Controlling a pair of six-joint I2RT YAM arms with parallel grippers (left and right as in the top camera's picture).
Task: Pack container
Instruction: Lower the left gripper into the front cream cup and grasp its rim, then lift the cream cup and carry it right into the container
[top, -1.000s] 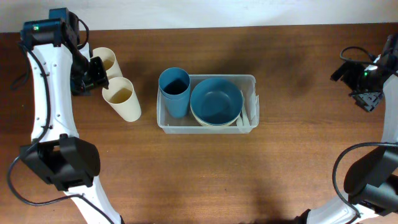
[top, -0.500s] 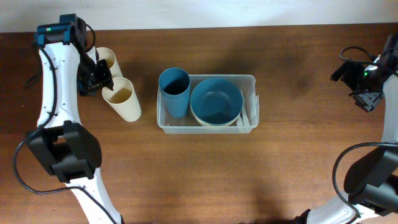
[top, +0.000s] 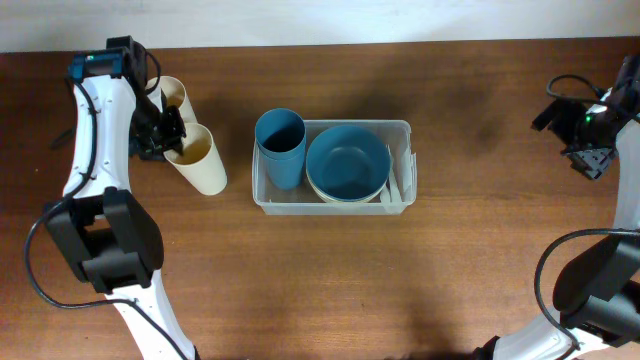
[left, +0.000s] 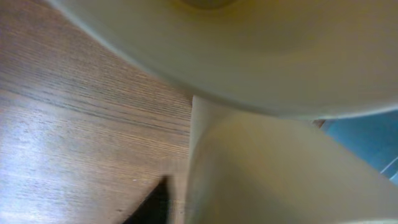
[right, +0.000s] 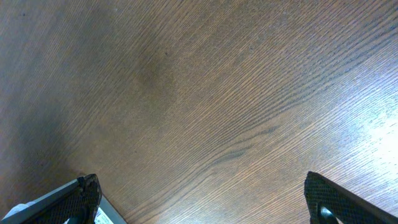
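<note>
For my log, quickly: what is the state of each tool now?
Left tool: at a cream cup's rim; closing, not yet fully closed.
Right tool: open, holding nothing.

Left arm (top: 95, 130): white shells, black joints, teal cap with green light near wrist, thin black cables along links. Right arm (top: 630, 190): same white and black, green light, looping black cable. Right gripper (right: 205, 199) fingers (right: 81, 194) matte black

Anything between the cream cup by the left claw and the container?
No: only bare table lies between the front cream cup and the container. Inside, a blue cup takes the end facing it and a blue bowl the middle.
</note>
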